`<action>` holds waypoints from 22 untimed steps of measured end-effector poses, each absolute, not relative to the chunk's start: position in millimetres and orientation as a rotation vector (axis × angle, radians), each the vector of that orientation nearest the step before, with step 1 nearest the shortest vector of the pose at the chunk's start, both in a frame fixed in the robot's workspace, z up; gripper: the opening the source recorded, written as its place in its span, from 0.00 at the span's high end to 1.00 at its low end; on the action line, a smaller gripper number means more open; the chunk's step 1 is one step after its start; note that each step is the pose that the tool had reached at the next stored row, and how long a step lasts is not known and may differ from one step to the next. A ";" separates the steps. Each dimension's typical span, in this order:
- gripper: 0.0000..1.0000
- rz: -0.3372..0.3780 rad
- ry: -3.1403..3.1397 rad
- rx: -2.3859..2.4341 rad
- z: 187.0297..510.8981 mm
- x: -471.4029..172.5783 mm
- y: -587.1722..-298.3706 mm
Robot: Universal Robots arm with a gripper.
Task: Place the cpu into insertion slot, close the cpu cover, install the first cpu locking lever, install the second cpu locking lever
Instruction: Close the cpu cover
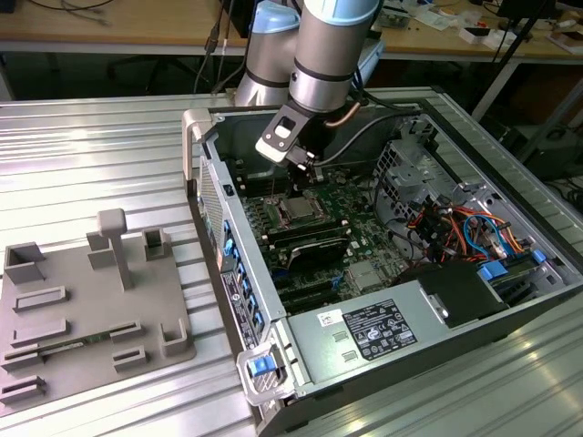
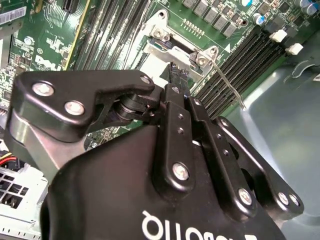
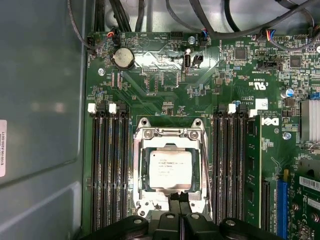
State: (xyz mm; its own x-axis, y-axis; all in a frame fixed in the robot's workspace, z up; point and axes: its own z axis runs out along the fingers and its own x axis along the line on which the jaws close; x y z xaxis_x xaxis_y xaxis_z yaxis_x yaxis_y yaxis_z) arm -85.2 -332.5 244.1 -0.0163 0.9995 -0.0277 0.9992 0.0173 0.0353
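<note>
The cpu (image 3: pixel 170 169), a silver-topped square chip, lies flat in the insertion slot (image 3: pixel 167 132) on the green motherboard. The cpu cover (image 3: pixel 146 170), a thin silvery frame, lies down around the chip. My gripper (image 3: pixel 179 198) hovers just over the socket's edge, its two black fingertips together with nothing between them. In the second wrist view the gripper (image 2: pixel 176 75) points at the socket's metal bracket, and a thin wire locking lever (image 2: pixel 227 82) angles out from one corner. In the exterior view the gripper (image 1: pixel 310 171) hangs inside the open case, right above the cpu (image 1: pixel 299 211).
Long black memory slots (image 3: pixel 107 170) flank the socket on both sides. The case's metal wall (image 3: pixel 40 100) runs close by. A grey power-supply box (image 1: pixel 373 332) and coloured cables (image 1: pixel 455 228) fill the case's near end. A grey fixture plate (image 1: pixel 82 300) lies on the ribbed table.
</note>
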 end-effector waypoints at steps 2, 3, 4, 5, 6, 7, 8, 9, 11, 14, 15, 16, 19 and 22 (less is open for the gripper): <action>0.89 0.009 2.208 2.171 244.0 -85.3 -332.4; 0.89 0.009 2.208 2.171 244.0 -85.3 -332.4; 0.89 0.009 2.208 2.171 243.9 -85.4 -332.4; 0.89 0.010 2.208 2.172 243.3 -85.5 -332.4; 0.89 0.010 2.208 2.172 242.7 -85.6 -332.4; 0.89 0.009 2.208 2.172 241.2 -85.8 -332.4; 0.89 0.009 2.208 2.172 239.3 -85.9 -332.4; 0.89 0.009 2.208 2.172 237.9 -86.0 -332.4; 0.89 0.009 2.208 2.172 235.0 -86.2 -332.4; 0.89 0.011 2.209 2.172 229.1 -86.4 -332.4; 0.89 0.011 2.209 2.172 227.1 -86.5 -332.4; 0.89 0.011 2.209 2.173 225.7 -86.5 -332.4; 0.89 0.016 2.211 2.175 212.4 -86.5 -332.4; 0.89 0.017 2.212 2.175 212.3 -86.7 -332.4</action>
